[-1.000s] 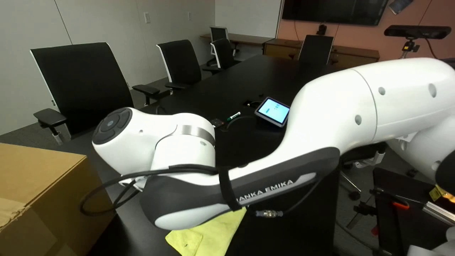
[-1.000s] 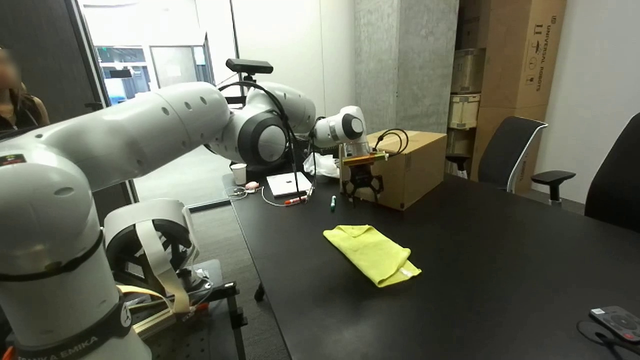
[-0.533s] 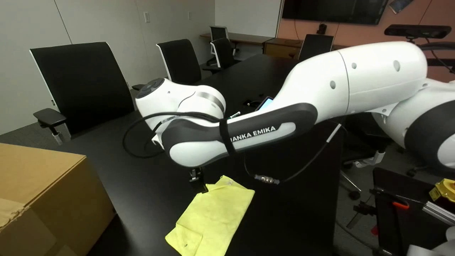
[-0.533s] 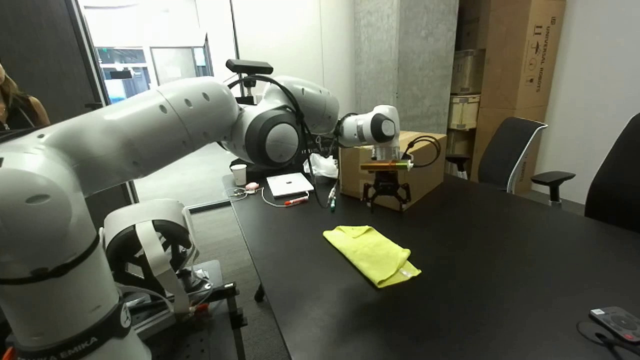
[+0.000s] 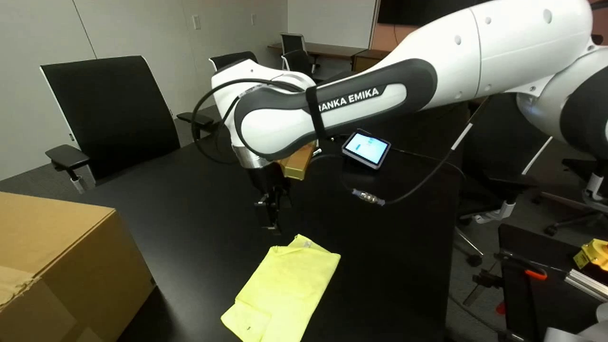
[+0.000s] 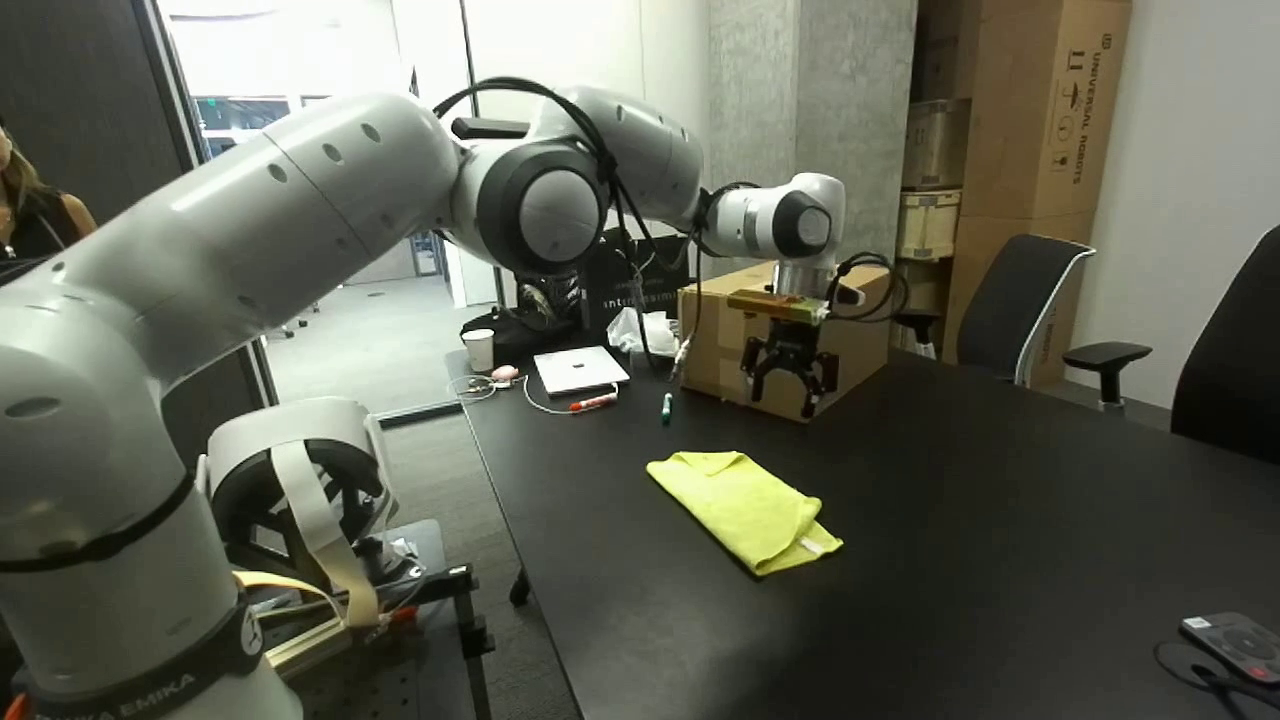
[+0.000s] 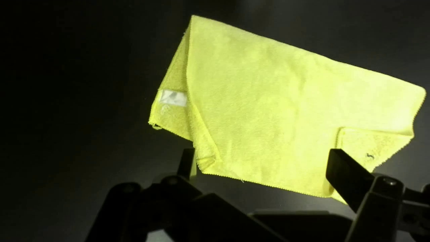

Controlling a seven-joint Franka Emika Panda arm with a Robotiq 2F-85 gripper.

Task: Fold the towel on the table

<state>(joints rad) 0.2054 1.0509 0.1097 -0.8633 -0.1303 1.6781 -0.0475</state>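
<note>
The yellow towel lies on the dark table in both exterior views (image 5: 289,280) (image 6: 745,510), folded over into a rough rectangle. In the wrist view the towel (image 7: 275,94) shows a small turned-over corner at the right. A lower layer with a white label sticks out at the left. My gripper (image 6: 783,402) is open and empty, pointing down, raised above the table beside the towel's long edge. It also shows in an exterior view (image 5: 275,223), partly side-on. In the wrist view the gripper's fingers (image 7: 261,151) are wide apart and nothing is between them.
A large cardboard box (image 5: 71,266) stands on the table, behind the gripper in an exterior view (image 6: 850,340). A laptop (image 6: 580,369), a green marker (image 6: 666,407), a red marker (image 6: 594,402) and a remote (image 6: 1237,640) lie on the table. A tablet (image 5: 366,148) stands farther along.
The arm has risen and moved toward the towel's label end, lifting the gripper away from the table. The towel has not moved. The gripper stays open.
</note>
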